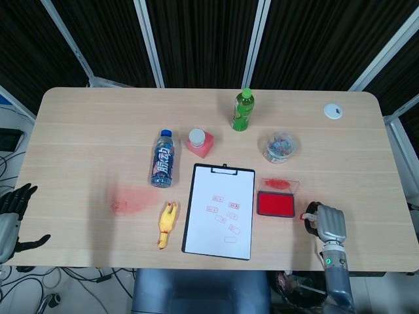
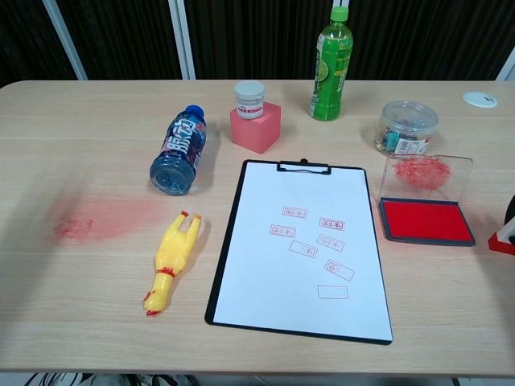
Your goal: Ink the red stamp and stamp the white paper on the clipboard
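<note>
The clipboard with white paper (image 1: 219,210) lies at the front middle of the table, and its sheet (image 2: 304,249) carries several red stamp marks. To its right sits the open red ink pad (image 1: 275,204) (image 2: 425,220), its clear lid folded back. My right hand (image 1: 329,223) is near the table's front right, fingers curled, holding the red stamp (image 1: 306,215). In the chest view only the stamp (image 2: 504,239) shows, at the right edge. My left hand (image 1: 9,219) hangs open off the table's left edge.
A blue bottle (image 1: 162,158) lies left of the clipboard, with a yellow rubber chicken (image 1: 167,224) below it. Behind stand a pink box with a white jar (image 1: 200,142), a green bottle (image 1: 242,110) and a clear tub (image 1: 279,146). A red smear (image 1: 127,199) marks the table's left.
</note>
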{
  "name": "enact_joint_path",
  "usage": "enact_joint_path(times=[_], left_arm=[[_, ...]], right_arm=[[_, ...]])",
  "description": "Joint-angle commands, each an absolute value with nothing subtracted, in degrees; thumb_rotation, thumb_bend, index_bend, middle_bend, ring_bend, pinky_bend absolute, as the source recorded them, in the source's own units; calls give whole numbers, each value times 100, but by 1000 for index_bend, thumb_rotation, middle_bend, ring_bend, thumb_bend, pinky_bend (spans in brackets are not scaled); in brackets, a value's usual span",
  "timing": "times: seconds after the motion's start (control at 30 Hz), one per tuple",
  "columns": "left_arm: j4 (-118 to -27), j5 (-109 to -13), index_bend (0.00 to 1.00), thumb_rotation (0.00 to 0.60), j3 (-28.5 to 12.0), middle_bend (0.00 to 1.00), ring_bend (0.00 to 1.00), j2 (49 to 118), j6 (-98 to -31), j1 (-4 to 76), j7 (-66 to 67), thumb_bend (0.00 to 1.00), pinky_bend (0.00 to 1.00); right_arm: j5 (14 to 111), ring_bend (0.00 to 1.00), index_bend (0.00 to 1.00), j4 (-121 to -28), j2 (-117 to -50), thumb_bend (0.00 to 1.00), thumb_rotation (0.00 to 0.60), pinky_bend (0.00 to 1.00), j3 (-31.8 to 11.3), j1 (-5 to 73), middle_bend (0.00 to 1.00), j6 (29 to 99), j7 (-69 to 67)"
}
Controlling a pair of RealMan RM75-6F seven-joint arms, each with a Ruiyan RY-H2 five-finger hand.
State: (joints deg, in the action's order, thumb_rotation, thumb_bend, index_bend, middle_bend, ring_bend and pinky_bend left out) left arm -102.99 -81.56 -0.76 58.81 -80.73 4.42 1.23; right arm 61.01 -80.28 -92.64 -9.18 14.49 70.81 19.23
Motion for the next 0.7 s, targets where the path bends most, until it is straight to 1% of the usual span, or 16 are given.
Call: enact_joint_path(times=[0.03, 0.53, 0.63, 0.7], left_arm=[[-10300, -8156, 0, 600, -78, 0, 0, 5880, -8072, 443, 125, 0, 0], [-10301, -8157, 0, 600, -78, 0, 0, 5875, -8070, 441, 109, 0, 0], [-10302, -8159, 0, 600, -78, 0, 0, 5874, -8069, 441, 110, 0, 0], [-10301, -8160, 0, 600, -78, 0, 0, 5873, -8071, 440, 108, 0, 0]], right_arm=[[6078, 520, 552, -8048, -9253, 424, 600, 664, -908, 1445, 442, 7071, 1957], [6056, 486, 438, -8119, -9227, 411, 600, 664, -891, 1451, 373, 7072, 2039], [6068, 468, 395, -8143, -9210, 398, 600, 655, -894, 1451, 348, 7084, 2035], [6078, 423, 335, -8166, -9195, 365, 600, 628, -888, 1449, 308, 7088, 2037]])
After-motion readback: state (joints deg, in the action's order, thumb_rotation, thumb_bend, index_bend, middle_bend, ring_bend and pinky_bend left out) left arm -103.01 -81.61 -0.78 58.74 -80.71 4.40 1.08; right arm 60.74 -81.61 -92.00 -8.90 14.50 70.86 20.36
